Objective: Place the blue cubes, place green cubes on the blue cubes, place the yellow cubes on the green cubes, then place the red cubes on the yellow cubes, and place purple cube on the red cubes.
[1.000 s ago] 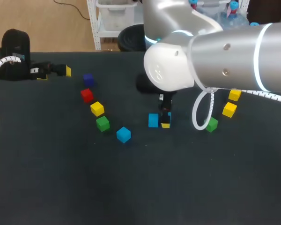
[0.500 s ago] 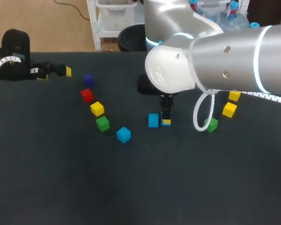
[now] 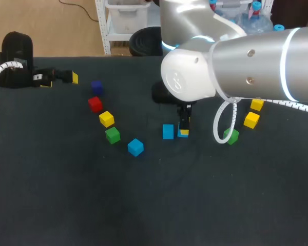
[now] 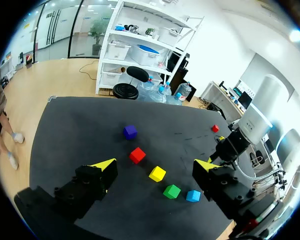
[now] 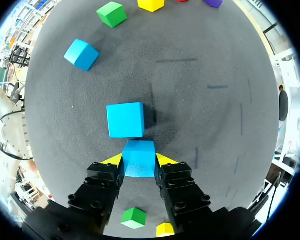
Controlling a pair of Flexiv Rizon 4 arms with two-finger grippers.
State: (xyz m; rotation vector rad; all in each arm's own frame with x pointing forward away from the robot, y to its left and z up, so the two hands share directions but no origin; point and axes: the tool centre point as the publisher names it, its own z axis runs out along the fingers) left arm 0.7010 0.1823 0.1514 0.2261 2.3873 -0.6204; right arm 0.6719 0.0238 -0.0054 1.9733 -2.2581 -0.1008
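Right gripper (image 5: 139, 160) is clamped on the held blue cube (image 5: 139, 154), one finger on each side. The second blue cube (image 5: 125, 119) sits directly to the left, just beside it. Left gripper (image 4: 155, 165) stands with fingers apart, well off; the right arm is nearer.

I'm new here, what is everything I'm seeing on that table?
blue cubes: three; one in the right tool, one beside it, one ending the curved row.
green cubes: two; one in the row, one by the right arm.
yellow cubes: three; one in the row, two by the right arm.
red cubes: two; one in the row, one beyond the right arm.
purple cube: one; heads the row.
table: one, black.
left tool: open, at the table's edge.
right tool: shut on a blue cube.
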